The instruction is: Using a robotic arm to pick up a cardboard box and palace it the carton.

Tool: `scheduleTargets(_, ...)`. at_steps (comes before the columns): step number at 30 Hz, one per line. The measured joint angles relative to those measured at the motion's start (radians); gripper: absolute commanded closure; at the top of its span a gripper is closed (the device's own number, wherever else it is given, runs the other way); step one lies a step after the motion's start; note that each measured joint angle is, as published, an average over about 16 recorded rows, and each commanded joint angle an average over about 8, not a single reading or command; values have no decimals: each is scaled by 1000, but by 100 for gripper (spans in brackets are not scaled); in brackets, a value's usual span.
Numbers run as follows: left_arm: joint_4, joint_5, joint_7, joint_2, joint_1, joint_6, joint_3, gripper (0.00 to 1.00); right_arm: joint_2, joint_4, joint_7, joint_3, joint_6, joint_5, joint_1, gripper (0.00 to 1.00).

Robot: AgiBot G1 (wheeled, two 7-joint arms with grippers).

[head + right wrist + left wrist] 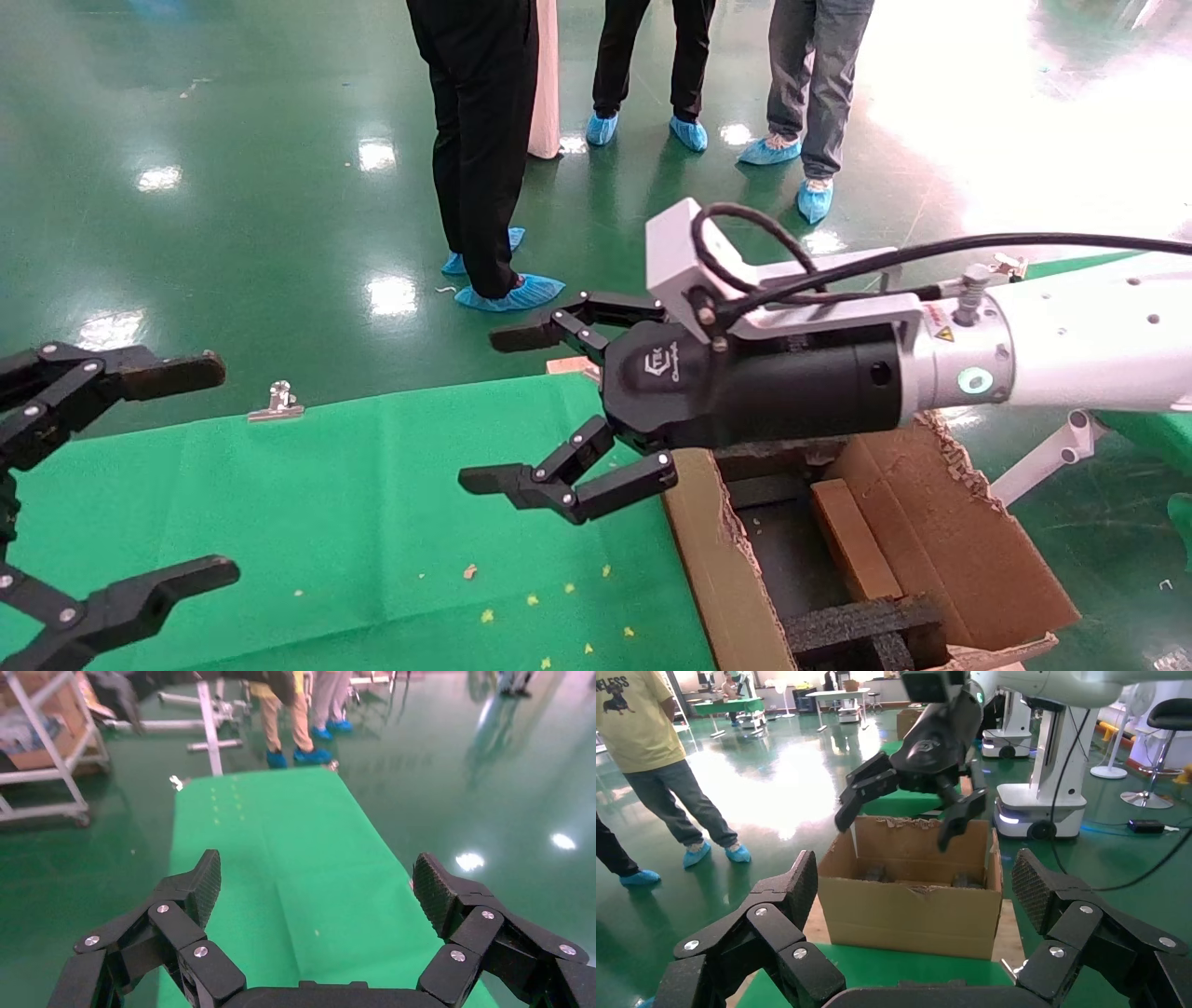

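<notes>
Two grippers show, both black, linked and two-fingered, both spread wide and holding nothing. The left gripper (112, 480) hangs nearest, over the near left corner of the counter (326, 503), whose green cloth is smooth and dotted with small yellow and tan crumbs. The right gripper (507, 410), on the white robotic arm (1071, 345) with its black cylindrical wrist, hovers above the counter's right edge, just beside the carton (941, 531). The one carton, brown corrugated with ragged torn flaps, stands open against that edge; inside lie black foam inserts (861, 626) and one narrow brown cardboard box (852, 540). One metal clip (277, 403) grips the cloth's far edge. Beyond, three people (480, 140) stand in blue shoe covers on the glossy green floor (233, 186)
</notes>
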Motion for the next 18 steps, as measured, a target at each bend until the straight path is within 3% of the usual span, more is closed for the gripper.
scheduleTargets(11,-4,8,-6,4,2,5,-10,0,-18,23,-17,319,-129,-6,-211,0)
scheduleTargets(18,-7,12,-10,6,4,7,-16,0,-26,33,-24,453,-183,-8,-300,0)
